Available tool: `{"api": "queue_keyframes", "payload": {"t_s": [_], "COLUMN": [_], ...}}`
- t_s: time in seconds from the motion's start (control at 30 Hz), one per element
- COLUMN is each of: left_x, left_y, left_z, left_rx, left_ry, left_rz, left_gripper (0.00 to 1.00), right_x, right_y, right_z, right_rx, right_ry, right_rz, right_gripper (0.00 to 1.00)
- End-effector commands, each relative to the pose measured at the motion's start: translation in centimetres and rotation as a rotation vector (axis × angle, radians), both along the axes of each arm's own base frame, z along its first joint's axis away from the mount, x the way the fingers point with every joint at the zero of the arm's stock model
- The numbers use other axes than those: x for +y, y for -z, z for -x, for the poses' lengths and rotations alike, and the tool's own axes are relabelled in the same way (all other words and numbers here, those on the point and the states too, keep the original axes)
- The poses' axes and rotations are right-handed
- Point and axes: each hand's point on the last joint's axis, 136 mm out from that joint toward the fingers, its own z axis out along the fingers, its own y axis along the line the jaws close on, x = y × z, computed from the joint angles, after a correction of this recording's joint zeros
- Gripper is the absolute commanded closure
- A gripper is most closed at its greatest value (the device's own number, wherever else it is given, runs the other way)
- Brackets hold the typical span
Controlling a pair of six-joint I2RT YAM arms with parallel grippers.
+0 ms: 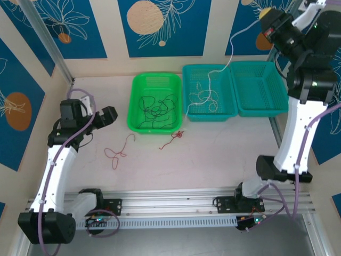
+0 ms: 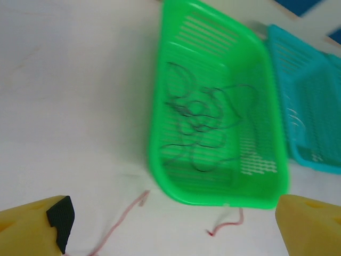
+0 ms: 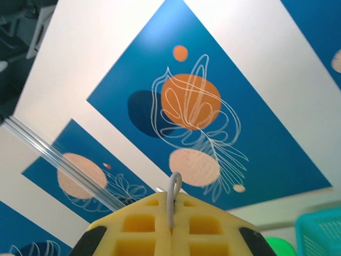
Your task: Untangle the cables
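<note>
Yellow fingers point(image 2: 33, 224) of the left gripper point(image 2: 173, 226) sit at the two lower corners of the left wrist view, spread wide with nothing between them. From above, the left gripper point(image 1: 109, 115) hangs over the table point(image 1: 213, 154), just left of the green basket point(image 1: 155, 76).

Two red cables point(image 1: 118, 152) lie loose on the table in front of that basket: one curly strand to the left and a shorter one point(image 1: 173, 137) near the basket's front right corner.

Inside the single green basket lies a knot of black cables point(image 1: 157, 109); how many strands cannot be told.

Two teal baskets point(image 1: 234, 66) stand side by side to its right. The nearer one holds the curled end of a pale cable point(image 1: 205, 97), which rises out of it to the right gripper point(image 1: 265, 22), raised high. Its jaws are pressed together, pinching a loop of that pale cable point(image 3: 173, 197).
</note>
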Motion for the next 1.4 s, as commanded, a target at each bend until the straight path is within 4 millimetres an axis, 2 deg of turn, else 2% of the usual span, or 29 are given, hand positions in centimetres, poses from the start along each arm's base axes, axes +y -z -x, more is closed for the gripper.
{"api": "queue_keyframes", "payload": {"t_s": [0.0, 0.07, 0.13, 0.2, 0.3, 0.4, 0.47, 0.53, 0.67, 0.77, 0.87, 0.9, 0.97, 1.1, 1.17, 1.27, 1.37], "left_x": [-4.5, -6.9, -8.8, -10.3, -12.0, -13.2, -13.6, -13.8, -14.3, -14.7, -15.4, -15.5, -16.0, -16.7, -16.9, -17.2, -17.2], "left_y": [-3.4, -4.0, -4.2, -4.2, -4.0, -3.8, -3.5, -3.0, -2.7, -2.4, -2.5, -2.6, -2.6, -2.4, -2.4, -2.3, -2.4], "left_z": [0.6, 1.1, 1.6, 2.0, 2.5, 2.7, 2.6, 2.4, 2.3, 2.2, 2.3, 2.2, 2.3, 2.6, 2.9, 3.2, 3.3], "left_rx": [-0.088, -0.116, -0.134, -0.144, -0.155, -0.163, -0.159, -0.150, -0.149, -0.148, -0.152, -0.154, -0.155, -0.151, -0.154, -0.161, -0.181], "left_ry": [0.169, 0.260, 0.336, 0.398, 0.464, 0.506, 0.513, 0.512, 0.520, 0.537, 0.570, 0.578, 0.599, 0.628, 0.644, 0.658, 0.661], "left_rz": [0.060, 0.058, 0.051, 0.039, 0.035, 0.033, 0.028, 0.022, 0.017, 0.010, 0.003, 0.001, -0.003, -0.006, -0.010, -0.023, -0.047], "left_gripper": [0.03, 0.03, 0.03, 0.03, 0.02, 0.02, 0.02, 0.01, 0.01, 0.01, 0.01, 0.01, 0.01, 0.01, 0.01, 0.01, 0.01], "right_x": [1.1, 1.3, 1.2, 1.2, 1.2, 1.1, 0.9, 0.7, 0.9, 2.1, 3.4, 3.7, 3.7, 2.2, 1.8, 2.0, 3.3], "right_y": [-2.1, -1.9, -0.8, 1.1, 5.2, 10.7, 15.1, 19.0, 26.5, 31.7, 35.7, 36.3, 36.2, 32.5, 30.1, 27.8, 27.4], "right_z": [-1.6, -3.3, -5.1, -6.8, -9.1, -11.0, -12.0, -12.3, -11.9, -11.5, -11.3, -11.3, -11.4, -11.4, -10.6, -8.6, -5.6], "right_rx": [-0.058, -0.062, -0.033, 0.015, 0.118, 0.251, 0.347, 0.417, 0.544, 0.642, 0.738, 0.757, 0.765, 0.700, 0.664, 0.618, 0.597], "right_ry": [-0.067, -0.090, -0.096, -0.094, -0.084, -0.075, -0.061, -0.044, -0.028, -0.070, -0.105, -0.115, -0.103, -0.014, 0.002, -0.008, -0.041], "right_rz": [-0.083, -0.110, -0.124, -0.113, -0.064, -0.031, -0.013, 0.001, 0.043, 0.099, 0.166, 0.179, 0.190, 0.217, 0.223, 0.217, 0.210], "right_gripper": [1.00, 1.00, 1.00, 1.00, 1.00, 1.00, 1.00, 1.00, 1.00, 1.00, 0.95, 0.88, 0.57, 0.25, 0.18, 0.17, 0.17]}}
